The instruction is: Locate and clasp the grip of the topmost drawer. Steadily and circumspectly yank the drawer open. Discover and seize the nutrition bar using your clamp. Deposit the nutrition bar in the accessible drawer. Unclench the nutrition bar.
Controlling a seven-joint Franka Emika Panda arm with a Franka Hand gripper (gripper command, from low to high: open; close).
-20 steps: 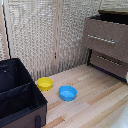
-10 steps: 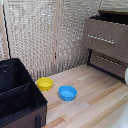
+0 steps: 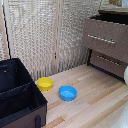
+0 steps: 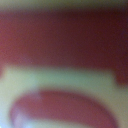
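No sight of the gripper in either view, so cannot tell whether wide or narrow, though most likely holding something; no way to place things relative to it either. Only a white, rounded sliver of the arm (image 3: pixel 126 75) at the exterior view's right edge, just beside the dresser (image 3: pixel 114 12).

On the dresser, topmost drawer (image 3: pixel 95 31) with its flat brown front standing forward of the lower drawer (image 3: pixel 112 65), and a dark gap showing above the front's upper edge. Silver bar handle (image 3: pixel 102 39) across the front, untouched. Well apart from the dresser, on the pale wooden surface (image 3: pixel 95 102): yellow bowl (image 3: pixel 44 83) and blue bowl (image 3: pixel 67 93), near each other but not touching. Beside the yellow bowl, a black bin (image 3: pixel 17 95), open at the top. Behind all, a pale slatted screen (image 3: pixel 50 35).

Wrist view filled by blurred dark red and cream patches, very close to the lens; too blurred to tell whether the nutrition bar. No nutrition bar visible in the exterior view.
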